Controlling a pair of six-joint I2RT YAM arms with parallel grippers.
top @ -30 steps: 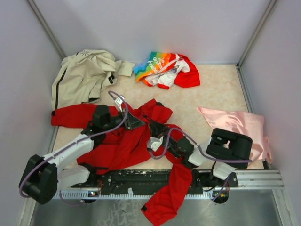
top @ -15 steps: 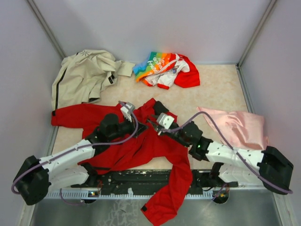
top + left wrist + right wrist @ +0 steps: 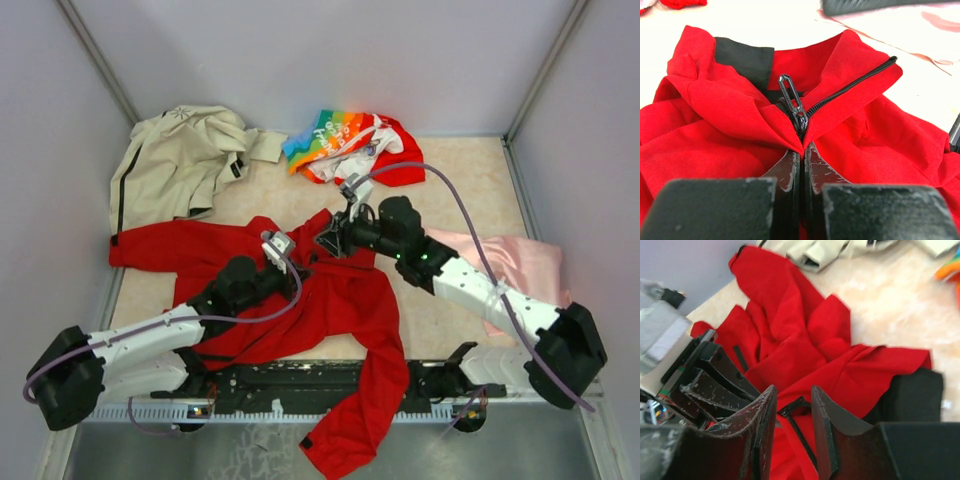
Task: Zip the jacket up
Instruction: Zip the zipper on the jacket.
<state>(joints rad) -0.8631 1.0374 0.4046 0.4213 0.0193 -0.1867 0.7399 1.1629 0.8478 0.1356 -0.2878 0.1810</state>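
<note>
Red jacket (image 3: 340, 300) sprawls mid-frame in the top view, seemingly near full closure: left gripper (image 3: 802, 167) pinches shut on fabric below the zipper pull (image 3: 790, 92), right gripper (image 3: 792, 407) hovers over it, fingers apart, probably needing to clamp and draw collarward.

on my pale table (image 3: 455, 190) i see the red jacket (image 3: 345, 300) spread mid-table, one end spilling over the 6 o'clock edge, a beige jacket (image 3: 180, 160) at 10 o'clock, a rainbow-printed garment (image 3: 335, 140) at 12, and a pink cloth (image 3: 520, 262) at 3.
</note>
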